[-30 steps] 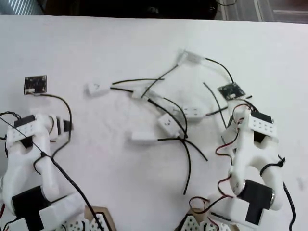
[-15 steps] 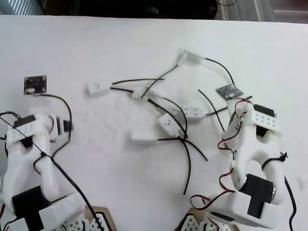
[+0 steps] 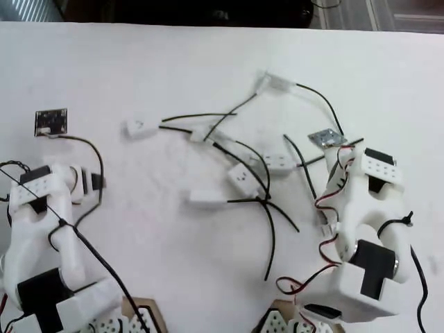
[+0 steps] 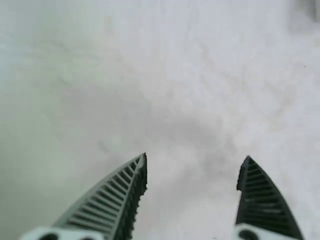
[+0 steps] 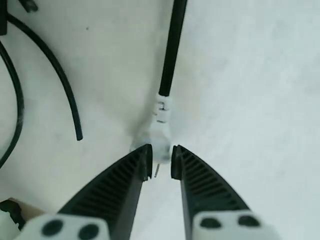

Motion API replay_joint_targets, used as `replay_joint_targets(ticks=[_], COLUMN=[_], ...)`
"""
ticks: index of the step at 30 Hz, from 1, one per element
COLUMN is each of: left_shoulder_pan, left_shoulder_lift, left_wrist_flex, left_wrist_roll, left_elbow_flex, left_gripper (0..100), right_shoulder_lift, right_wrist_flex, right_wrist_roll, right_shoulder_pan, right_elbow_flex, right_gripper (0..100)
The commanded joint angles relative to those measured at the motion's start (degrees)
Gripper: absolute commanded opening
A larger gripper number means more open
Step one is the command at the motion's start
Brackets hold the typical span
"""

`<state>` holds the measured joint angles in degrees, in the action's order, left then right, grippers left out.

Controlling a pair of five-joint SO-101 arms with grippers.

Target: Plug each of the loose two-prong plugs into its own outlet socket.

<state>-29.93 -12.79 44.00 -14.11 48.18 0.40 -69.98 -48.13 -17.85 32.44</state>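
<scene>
- Right gripper [image 5: 160, 148], fingers drawn narrow, pinches a small white two-prong plug [image 5: 161, 131] at its tips.
- The plug's long axis runs in line with the fingers. Its metal prongs point back toward the wrist, and its black cable [image 5: 172, 50] leads straight out beyond the tips.
- Farther out, toward the other arm, white rectangular outlet sockets [image 3: 279, 161] lie among loose black leads.
- Left gripper [image 4: 195, 157] gapes wide over the white table [image 4: 150, 75].

right hand [image 5: 160, 156] is pinching the white plug [image 5: 161, 132] at its prong end, fingers [image 5: 131, 176] nearly closed on it. One thin prong is showing in the gap between them. The plug's black cord [image 5: 172, 45] is running straight away across the white counter [image 5: 260, 75]. Two loose black cables [image 5: 55, 75] are lying nearby, apart from the plug.
</scene>
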Motion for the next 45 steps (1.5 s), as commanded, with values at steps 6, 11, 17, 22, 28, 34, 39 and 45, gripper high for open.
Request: replay_joint_targets(ticks=[6, 11, 17, 22, 28, 34, 39, 45], left_shoulder_pan=[0.92, 0.92, 0.92, 0.92, 0.92, 0.92, 0.92, 0.92], left_shoulder_lift=[-1.89, -1.89, -1.89, -1.89, -1.89, -1.89, -1.89, -1.89], left_wrist_flex=[-0.88, -0.88, -0.88, -0.97, -0.97, -0.97, -0.97, -0.97], left_wrist_roll=[0.26, 0.26, 0.26, 0.26, 0.26, 0.26, 0.26, 0.26], left_elbow_flex=[-0.18, -0.18, -0.18, -0.18, -0.18, -0.18, -0.18, -0.18], left_gripper=[29, 29, 29, 29, 29, 29, 29, 29], right_shoulder_lift=[-4.62, -7.78, -7.69, -7.78, -7.78, -7.6, -7.6, -7.69], right_wrist_flex=[-11.56, -13.49, -3.82, -1.98, -1.89, -1.89, 3.74, 7.34], right_wrist_roll=[-0.09, 3.6, 4.13, 4.13, 4.31, 4.4, 4.13, 4.13], right_shoulder_pan=[1.01, 4.18, 5.32, 5.41, 6.29, 6.9, 6.81, 6.2], right_elbow_flex=[-7.38, -3.87, 2.55, 5.36, 5.45, 5.8, 11.08, 13.01], right_gripper=[7.1, 16.2, 14.8, 14.9, 14.9, 14.9, 14.9, 14.4])
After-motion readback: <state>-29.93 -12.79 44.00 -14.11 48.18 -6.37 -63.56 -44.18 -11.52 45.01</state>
